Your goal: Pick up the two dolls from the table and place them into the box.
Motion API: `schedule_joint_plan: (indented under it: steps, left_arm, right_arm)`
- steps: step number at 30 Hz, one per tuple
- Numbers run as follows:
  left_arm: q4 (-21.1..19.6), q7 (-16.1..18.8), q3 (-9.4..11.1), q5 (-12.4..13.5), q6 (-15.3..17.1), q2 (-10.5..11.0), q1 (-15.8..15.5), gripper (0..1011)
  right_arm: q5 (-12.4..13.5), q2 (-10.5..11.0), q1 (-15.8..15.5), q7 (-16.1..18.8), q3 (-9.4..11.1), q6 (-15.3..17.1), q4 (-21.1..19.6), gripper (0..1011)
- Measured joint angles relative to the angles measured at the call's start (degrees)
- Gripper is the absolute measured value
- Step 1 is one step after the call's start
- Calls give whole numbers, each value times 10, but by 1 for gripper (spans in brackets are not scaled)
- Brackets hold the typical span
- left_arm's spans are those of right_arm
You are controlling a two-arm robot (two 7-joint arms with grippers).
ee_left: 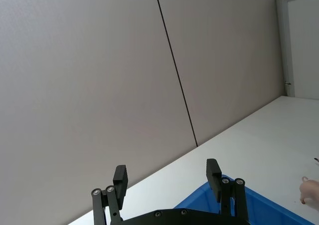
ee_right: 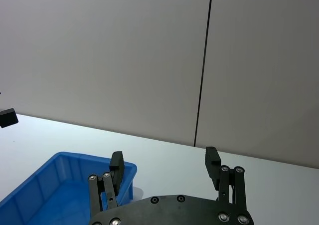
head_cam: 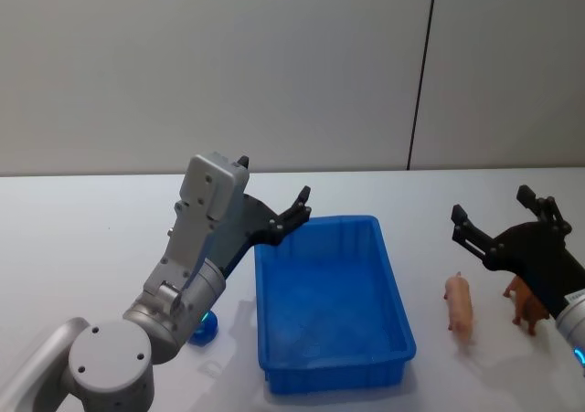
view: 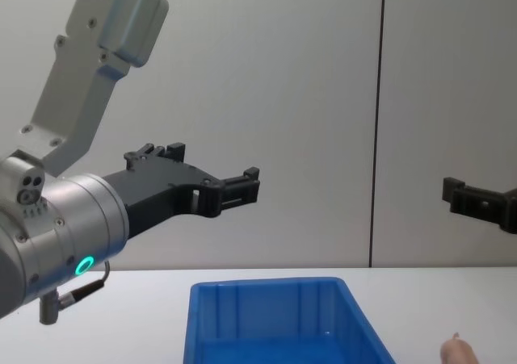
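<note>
The blue box [head_cam: 395,289] stands in the middle of the white table [head_cam: 82,248]. A pink pig doll [head_cam: 459,308] lies just right of it, and an orange-brown animal doll [head_cam: 526,304] stands further right, partly hidden by my right arm. My right gripper [head_cam: 491,209] hovers open above and just behind these two dolls, holding nothing. My left gripper [head_cam: 300,206] is open and empty, raised over the box's far left corner. The wrist views show both pairs of fingers spread: left gripper [ee_left: 167,175], right gripper [ee_right: 164,160]. The pig's tip [view: 456,349] peeks beside the box [view: 266,324].
A small blue object [head_cam: 206,326] sits on the table left of the box, under my left arm. A grey panelled wall [head_cam: 274,65] rises behind the table's far edge. Bare tabletop stretches to the far left and behind the box.
</note>
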Motion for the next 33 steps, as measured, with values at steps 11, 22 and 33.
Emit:
schedule_joint_plan:
  steps: [11, 22, 33]
  left_arm:
    - [0, 0, 0, 0, 0, 0, 0, 1001]
    - [0, 0, 0, 0, 0, 0, 0, 1001]
    - [0, 0, 0, 0, 0, 0, 0, 1001]
  right_arm:
    - [0, 0, 0, 0, 0, 0, 0, 1001]
    - [3, 11, -18, -5, 5, -4, -11, 1001]
    - [4, 27, -49, -39, 15, 4, -29, 1001]
